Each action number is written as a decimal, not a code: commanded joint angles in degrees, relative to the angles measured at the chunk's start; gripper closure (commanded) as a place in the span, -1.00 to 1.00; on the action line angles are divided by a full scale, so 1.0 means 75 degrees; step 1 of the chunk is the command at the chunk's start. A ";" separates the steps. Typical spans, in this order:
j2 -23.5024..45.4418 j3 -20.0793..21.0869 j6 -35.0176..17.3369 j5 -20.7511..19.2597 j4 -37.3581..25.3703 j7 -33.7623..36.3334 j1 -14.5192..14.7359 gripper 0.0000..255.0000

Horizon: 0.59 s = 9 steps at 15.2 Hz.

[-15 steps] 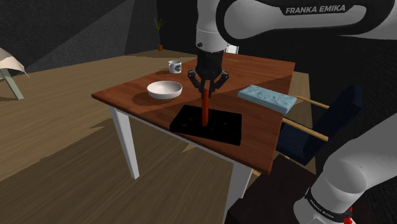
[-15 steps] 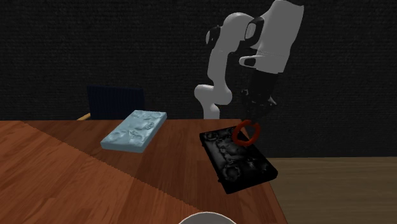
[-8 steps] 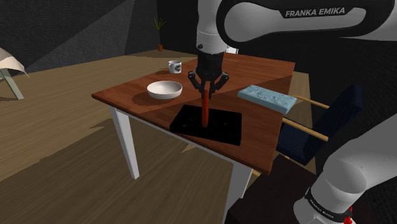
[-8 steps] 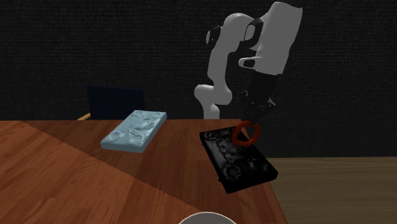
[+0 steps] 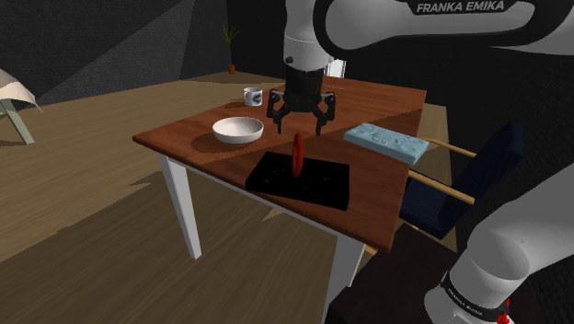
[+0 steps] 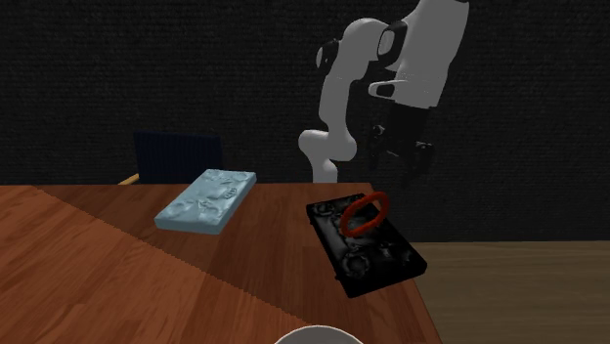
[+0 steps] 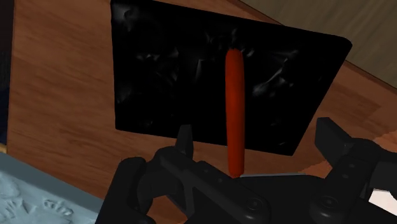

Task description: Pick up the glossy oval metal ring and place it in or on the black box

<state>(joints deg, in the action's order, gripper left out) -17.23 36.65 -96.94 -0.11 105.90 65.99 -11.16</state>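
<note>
– Above the black box (image 5: 317, 187), what is the gripper (image 5: 299, 119) state?
– Jaws spread wide, holding nothing. Directly below them, apart from both, the red oval ring (image 5: 297, 155) hangs on edge, tilted, over the box; contact with the box surface cannot be confirmed.

A reddish wooden table (image 5: 184, 140) on white legs stands mid-frame on a plank floor (image 5: 83, 212). Dark grey walls (image 5: 110, 37) span the upper left. A navy chair (image 5: 478, 175) sits at right, and a potted plant (image 5: 229, 41) at top centre.
</note>
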 commanded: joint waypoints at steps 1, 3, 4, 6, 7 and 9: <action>0.0055 0.0031 0.0502 -0.0027 -0.0542 0.0031 -0.0006 -1.00; 0.0106 0.0056 0.0712 -0.0054 -0.0794 0.0052 -0.0014 -1.00; 0.0105 0.0055 0.0711 -0.0053 -0.0793 0.0052 -0.0014 -1.00; 0.0106 0.0056 0.0712 -0.0054 -0.0794 0.0052 -0.0014 -1.00; 0.0107 0.0056 0.0712 -0.0054 -0.0794 0.0052 -0.0014 -1.00; 0.0107 0.0056 0.0712 -0.0054 -0.0794 0.0052 -0.0014 -1.00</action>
<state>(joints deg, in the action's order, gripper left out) -16.43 37.07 -91.61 -0.52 99.95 66.39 -11.27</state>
